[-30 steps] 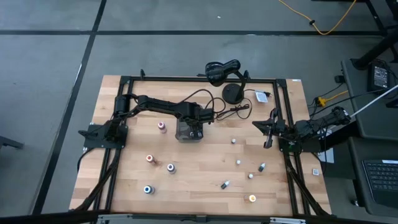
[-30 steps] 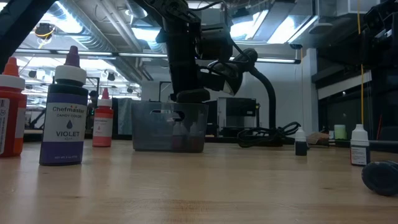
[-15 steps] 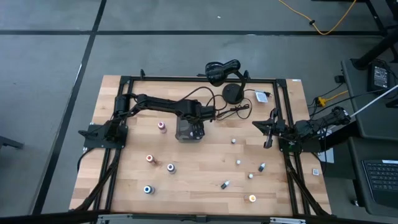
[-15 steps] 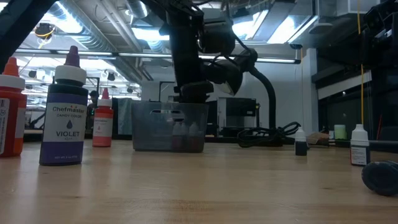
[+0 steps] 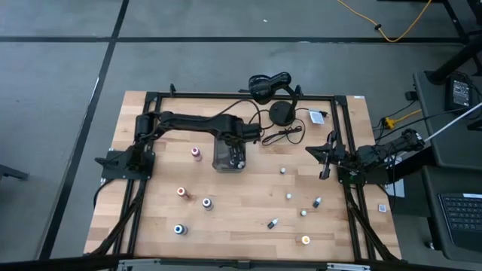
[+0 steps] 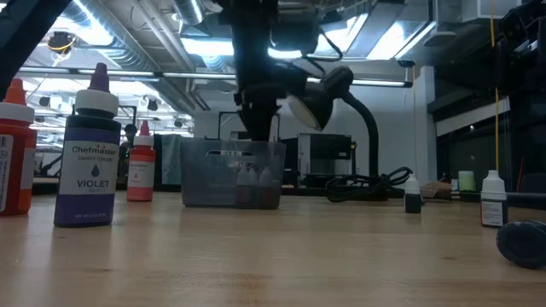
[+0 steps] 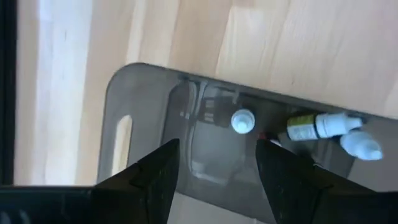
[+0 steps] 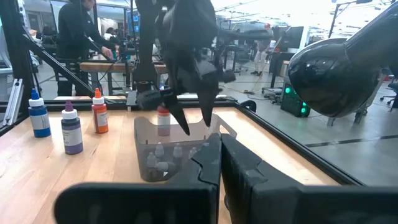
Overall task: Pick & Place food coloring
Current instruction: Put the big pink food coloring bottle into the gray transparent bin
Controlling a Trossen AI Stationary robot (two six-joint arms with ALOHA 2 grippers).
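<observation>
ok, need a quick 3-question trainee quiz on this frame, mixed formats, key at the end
1. True or false: the left gripper is shut on a bottle.
2. Where is the left gripper? A) directly above the gray tray B) over the violet bottle C) parked at the table's right edge
3. Fill in: in the left wrist view, the bottle lying on its side in the tray has a ____ cap.

Key:
1. False. Its fingers stand apart with nothing between them.
2. A. The right gripper is the one waiting at the right edge, shut.
3. White.
</observation>
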